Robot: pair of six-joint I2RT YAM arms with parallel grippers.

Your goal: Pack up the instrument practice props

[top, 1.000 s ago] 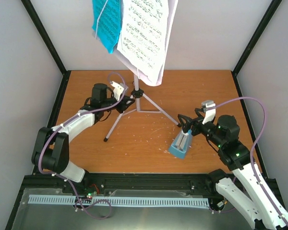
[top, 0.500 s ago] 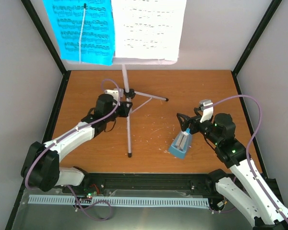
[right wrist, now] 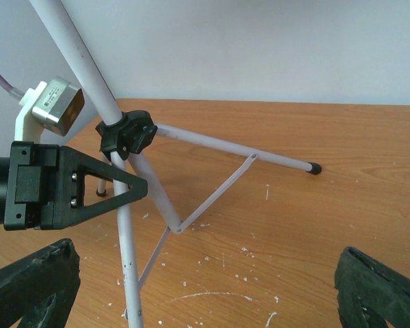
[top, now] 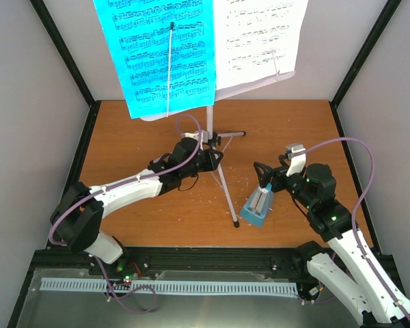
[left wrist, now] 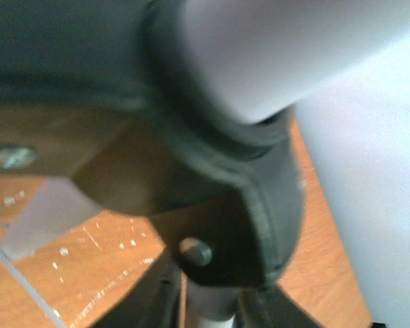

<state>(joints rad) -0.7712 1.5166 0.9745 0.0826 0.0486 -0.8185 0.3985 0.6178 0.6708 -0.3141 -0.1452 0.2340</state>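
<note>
At table [top: 123, 130] centre, grips the tilted pole of the music stand [top: 211, 119] with left claw [top: 210, 159]; holds right claw [top: 264, 176] wide just beside metronome [top: 257, 207].

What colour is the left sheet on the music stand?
The left sheet is bright blue; top external view shows it best.

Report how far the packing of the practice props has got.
Done: nothing looks packed yet. In hand: the left gripper is clamped on the white perforated music stand on its thin grey tripod. Left: the white and blue music sheets are on that stand, and the small light-blue pyramid metronome sits on the table beside the open right gripper.
</note>
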